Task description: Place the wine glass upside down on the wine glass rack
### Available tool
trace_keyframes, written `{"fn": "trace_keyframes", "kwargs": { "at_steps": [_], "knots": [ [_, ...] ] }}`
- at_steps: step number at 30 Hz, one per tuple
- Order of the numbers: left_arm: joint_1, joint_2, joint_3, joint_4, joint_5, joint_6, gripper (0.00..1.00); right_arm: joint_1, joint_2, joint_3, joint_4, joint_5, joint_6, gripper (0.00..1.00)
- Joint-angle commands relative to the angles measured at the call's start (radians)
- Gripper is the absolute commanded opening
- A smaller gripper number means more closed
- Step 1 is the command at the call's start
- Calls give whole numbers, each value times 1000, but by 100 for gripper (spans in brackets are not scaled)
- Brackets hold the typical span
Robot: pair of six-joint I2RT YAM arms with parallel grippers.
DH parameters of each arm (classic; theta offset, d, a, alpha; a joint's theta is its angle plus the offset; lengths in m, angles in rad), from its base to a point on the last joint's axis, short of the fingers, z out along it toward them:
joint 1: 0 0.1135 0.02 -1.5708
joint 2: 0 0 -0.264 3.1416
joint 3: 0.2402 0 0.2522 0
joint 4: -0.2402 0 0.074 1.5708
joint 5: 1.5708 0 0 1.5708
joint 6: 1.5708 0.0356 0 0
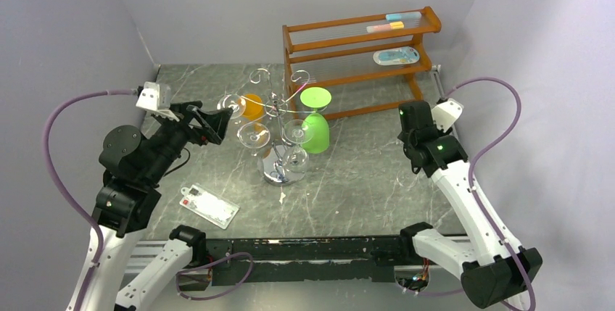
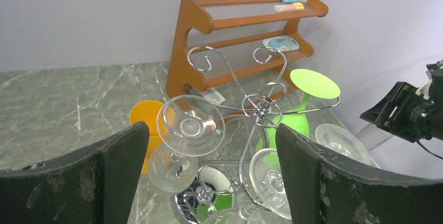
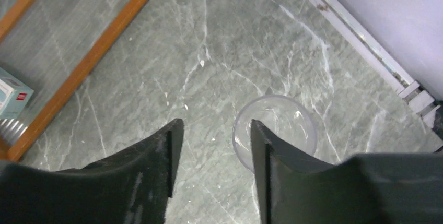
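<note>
Black left gripper (image 1: pixel 223 124), jaws wide and empty, faces the chrome wine glass rack (image 1: pixel 279 172); the right gripper (image 3: pixel 211 151), jaws apart around nothing, hovers just beside the clear wine glass (image 3: pixel 282 127) on the table (image 3: pixel 235 41), probably to grasp it.

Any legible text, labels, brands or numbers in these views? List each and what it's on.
Nothing can be read in any view.
On the white packet lying on the table: a red mark and fine print, too small to read.
On the blue-and-white pack in the wooden shelf: print too blurred to read.
On the small box on the shelf's lowest tier: a red label, too small to read.
</note>
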Motion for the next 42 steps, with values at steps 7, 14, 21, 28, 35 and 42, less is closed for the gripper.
{"fn": "trace_keyframes", "kwargs": {
  "at_steps": [7, 14, 21, 28, 35, 42],
  "knots": [
    [2, 28, 17, 20, -23, -42, 94, -9, 5, -76, 60, -2, 20, 21],
    [2, 32, 24, 89, 31, -84, 96, -9, -45, -52, 127, -5, -61, 0],
    [2, 88, 118, 91, 83, -132, 96, -9, -84, 142, 124, -79, -75, 0],
    [2, 103, 116, 292, 267, -269, 94, -9, -275, 193, 383, -189, -77, 0],
    [1, 168, 157, 400, 348, -386, 93, -9, -395, 158, 648, -365, -58, 0],
    [1, 282, 94, 720, 404, -708, 93, -8, -370, 40, 1005, -572, 76, 0]
  ]
}}
